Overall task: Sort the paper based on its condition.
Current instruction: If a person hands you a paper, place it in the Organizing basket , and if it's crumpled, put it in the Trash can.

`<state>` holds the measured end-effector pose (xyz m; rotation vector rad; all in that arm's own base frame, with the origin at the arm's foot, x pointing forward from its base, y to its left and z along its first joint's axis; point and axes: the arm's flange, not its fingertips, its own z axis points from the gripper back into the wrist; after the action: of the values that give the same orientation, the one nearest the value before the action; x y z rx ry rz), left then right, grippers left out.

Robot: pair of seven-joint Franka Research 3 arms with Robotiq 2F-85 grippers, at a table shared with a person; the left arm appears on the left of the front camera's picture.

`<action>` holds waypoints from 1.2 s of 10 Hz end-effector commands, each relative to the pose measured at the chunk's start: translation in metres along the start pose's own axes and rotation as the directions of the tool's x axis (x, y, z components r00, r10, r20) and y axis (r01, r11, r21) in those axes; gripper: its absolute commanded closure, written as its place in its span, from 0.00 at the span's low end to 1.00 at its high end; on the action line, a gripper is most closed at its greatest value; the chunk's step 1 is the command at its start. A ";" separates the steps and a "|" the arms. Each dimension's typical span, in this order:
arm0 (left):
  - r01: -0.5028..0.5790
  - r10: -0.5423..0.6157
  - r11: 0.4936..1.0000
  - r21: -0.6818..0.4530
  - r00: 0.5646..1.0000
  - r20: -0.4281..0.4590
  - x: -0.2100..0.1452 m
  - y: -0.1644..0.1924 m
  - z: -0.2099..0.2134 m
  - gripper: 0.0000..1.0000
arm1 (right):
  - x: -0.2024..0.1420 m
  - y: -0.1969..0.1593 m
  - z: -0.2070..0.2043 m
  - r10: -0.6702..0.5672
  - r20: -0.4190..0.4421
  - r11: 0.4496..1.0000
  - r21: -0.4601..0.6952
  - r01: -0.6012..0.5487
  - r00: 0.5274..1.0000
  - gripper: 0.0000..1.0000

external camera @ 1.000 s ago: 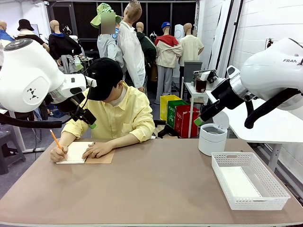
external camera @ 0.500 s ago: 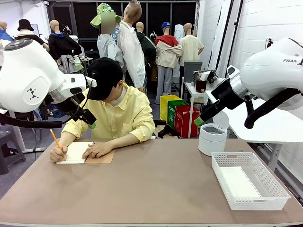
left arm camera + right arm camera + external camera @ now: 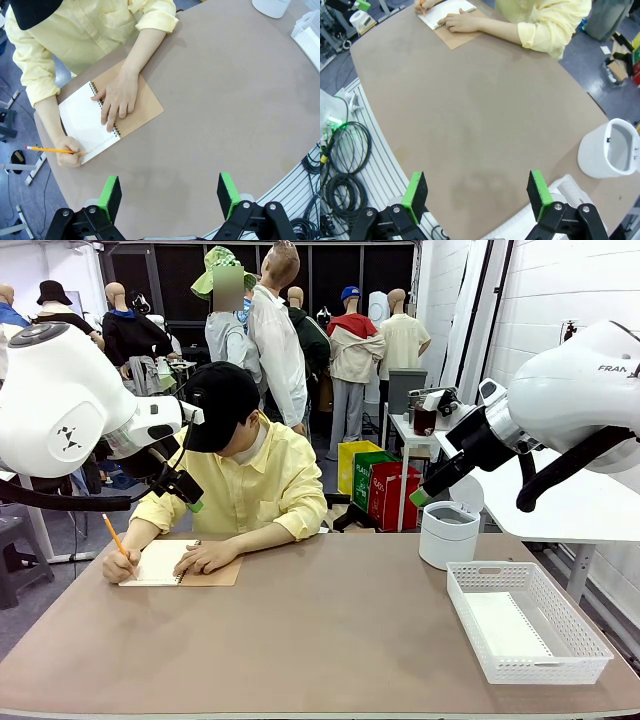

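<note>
On the left, the black, green-padded left gripper (image 3: 169, 196) hangs over the brown table (image 3: 330, 630), jaws wide apart. A person's hand (image 3: 121, 564) holds an orange pencil (image 3: 113, 533) on a brown-covered spiral notebook (image 3: 215, 575). The right gripper (image 3: 477, 195) also hangs spread wide. Far right, a plain white paper sheet (image 3: 505, 625) lies in a white plastic lattice basket (image 3: 545, 668).

I'm running this from afar in what looks like a robotics lab: a white left arm (image 3: 60, 400) and right arm (image 3: 590, 380) flank a brown table (image 3: 330, 630), black cables (image 3: 340, 192) coil on a ribbed metal platform beside it, and a white-painted block wall (image 3: 570, 290) closes one side.
</note>
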<state>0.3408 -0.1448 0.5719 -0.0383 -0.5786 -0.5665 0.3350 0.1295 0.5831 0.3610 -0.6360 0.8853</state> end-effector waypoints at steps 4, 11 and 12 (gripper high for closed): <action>0.008 -0.008 1.000 0.002 1.000 0.011 0.000 0.002 -0.001 0.00 | -0.001 0.000 0.001 -0.004 -0.002 1.000 0.005 0.004 1.000 0.00; 0.008 -0.008 1.000 0.002 1.000 0.011 0.000 0.002 -0.001 0.00 | -0.001 0.000 0.001 -0.004 -0.002 1.000 0.005 0.004 1.000 0.00; 0.008 -0.008 1.000 0.002 1.000 0.011 0.000 0.002 -0.001 0.00 | -0.001 0.000 0.001 -0.004 -0.002 1.000 0.005 0.004 1.000 0.00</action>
<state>0.3408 -0.1448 0.5719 -0.0383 -0.5786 -0.5665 0.3350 0.1295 0.5831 0.3610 -0.6360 0.8853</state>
